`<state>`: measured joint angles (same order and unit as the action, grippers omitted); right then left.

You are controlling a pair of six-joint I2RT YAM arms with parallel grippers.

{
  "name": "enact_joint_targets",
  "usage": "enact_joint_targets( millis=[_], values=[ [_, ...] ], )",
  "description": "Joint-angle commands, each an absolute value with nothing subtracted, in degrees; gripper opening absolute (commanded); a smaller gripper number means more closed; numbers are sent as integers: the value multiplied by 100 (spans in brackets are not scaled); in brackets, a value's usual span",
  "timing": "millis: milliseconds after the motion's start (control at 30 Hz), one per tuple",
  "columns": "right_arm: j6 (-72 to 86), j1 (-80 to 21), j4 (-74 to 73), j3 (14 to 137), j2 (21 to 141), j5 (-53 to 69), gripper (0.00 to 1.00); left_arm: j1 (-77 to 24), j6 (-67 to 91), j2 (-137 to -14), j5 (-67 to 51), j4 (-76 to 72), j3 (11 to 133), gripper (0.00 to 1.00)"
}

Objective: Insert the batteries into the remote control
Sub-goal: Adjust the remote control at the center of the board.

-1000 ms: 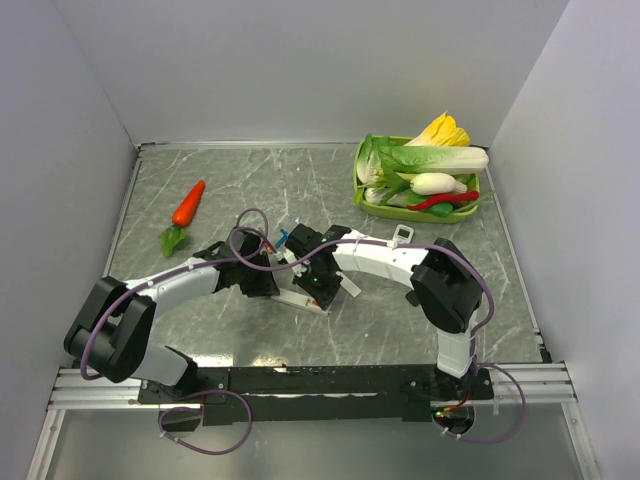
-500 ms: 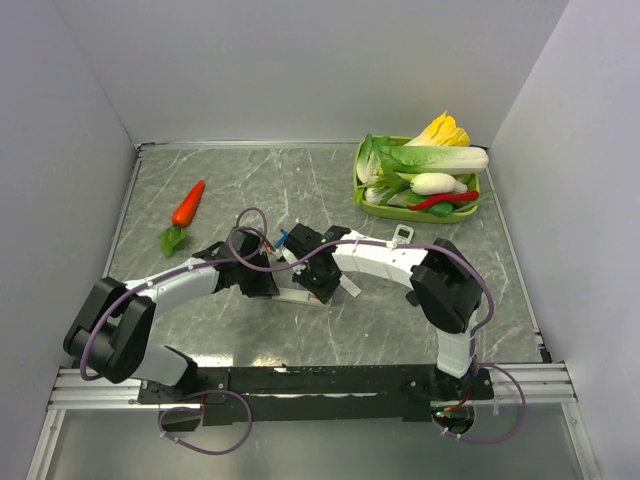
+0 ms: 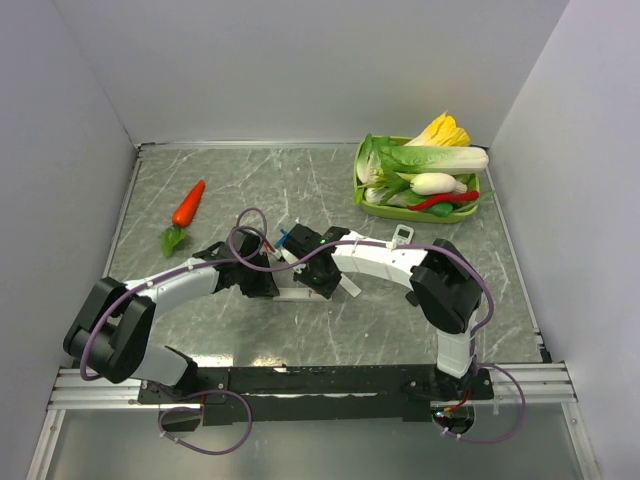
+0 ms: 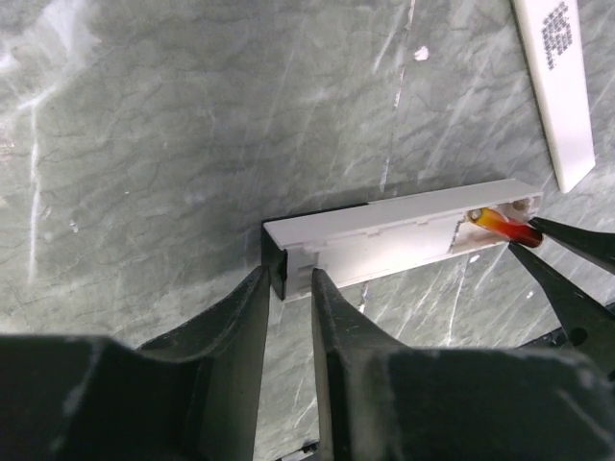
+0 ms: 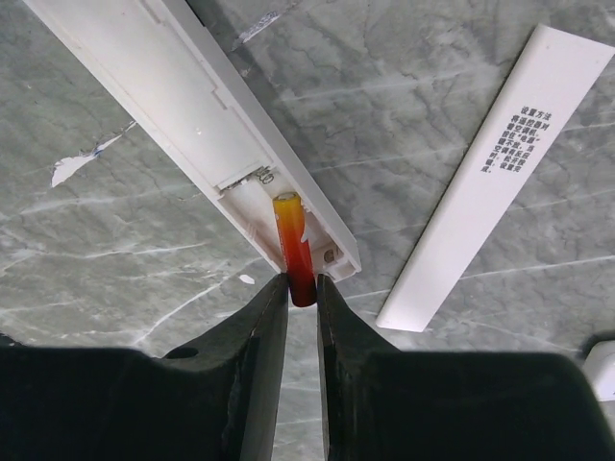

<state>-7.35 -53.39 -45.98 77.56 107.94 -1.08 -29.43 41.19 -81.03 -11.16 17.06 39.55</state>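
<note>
The slim white remote control (image 4: 384,235) lies on the table with its battery bay open, and it also shows in the right wrist view (image 5: 163,96). My left gripper (image 4: 288,279) is shut on its near end. My right gripper (image 5: 303,288) is shut on a red-orange battery (image 5: 293,254), whose front end sits tilted in the bay at the remote's other end. The battery also shows in the left wrist view (image 4: 504,226). The white back cover (image 5: 490,173) lies loose beside the remote. Only one battery shows. In the top view both grippers, left (image 3: 262,285) and right (image 3: 318,283), meet at mid-table.
A green tray (image 3: 362,190) of toy vegetables stands at the back right. A toy carrot (image 3: 187,205) lies at the left. A small blue piece (image 3: 283,239) sits just behind the grippers, and a small white part (image 3: 400,235) lies behind the right arm.
The right gripper with the battery and the remote's right end have shifted slightly toward the far side. The left arm has hardly moved.
</note>
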Motion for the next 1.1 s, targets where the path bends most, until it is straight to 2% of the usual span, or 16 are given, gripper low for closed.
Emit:
enact_joint_targets(
  millis=[0,100,333,500,633,767,833,1067],
  values=[
    [-1037,-5458,-4412,7875,10775,-211,24,-3059,3788,-8016,-941,1819,3955,31],
    [-967,-5449,-4298,7779,10627,-36,23,-3050,3849,-7805,-801,1819,3903,35],
    [-888,-5318,-4052,7445,9986,290,21,-2988,3999,-7121,-510,1732,3788,59],
    [-1290,-5221,-4034,7339,9853,457,19,-2813,4192,-6759,-439,1618,3622,72],
    [-1739,-5212,-4165,7303,9870,352,18,-2567,4438,-6102,-361,1521,3340,81],
    [-2021,-5212,-4482,7462,10028,185,17,-2356,4824,-5188,182,1626,2981,96],
    [-2083,-5203,-4517,7497,10107,97,17,-2312,4965,-4609,430,1766,2875,99],
    [-2267,-5247,-4710,7848,10380,-157,17,-2312,5414,-3139,1274,2109,2584,99]
  ],
)
